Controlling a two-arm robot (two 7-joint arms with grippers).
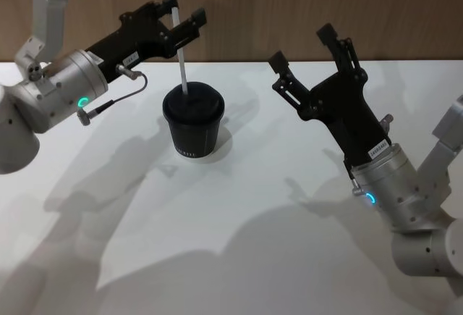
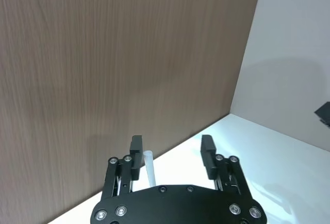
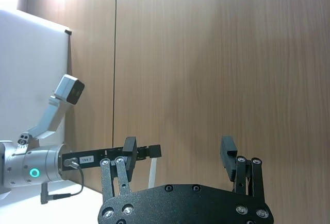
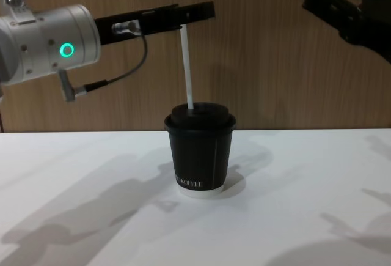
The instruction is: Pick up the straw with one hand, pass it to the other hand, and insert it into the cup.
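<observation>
The black cup (image 1: pixel 192 123) (image 4: pixel 200 150) stands on the white table, lid on. The white straw (image 1: pixel 182 61) (image 4: pixel 187 70) rises nearly upright from the hole in the lid. Its top end lies between the fingers of my left gripper (image 1: pixel 185 11) (image 2: pixel 171 154), which is open and reaches in above the cup from the left. In the left wrist view the straw (image 2: pixel 149 165) rests right beside one finger, with a wide gap to the other. My right gripper (image 1: pixel 300 47) (image 3: pixel 178 152) is open and empty, held up to the right of the cup.
The white table (image 1: pixel 217 242) runs back to a wood-panelled wall (image 1: pixel 289 3). A thin grey cable (image 1: pixel 119 98) loops under the left wrist.
</observation>
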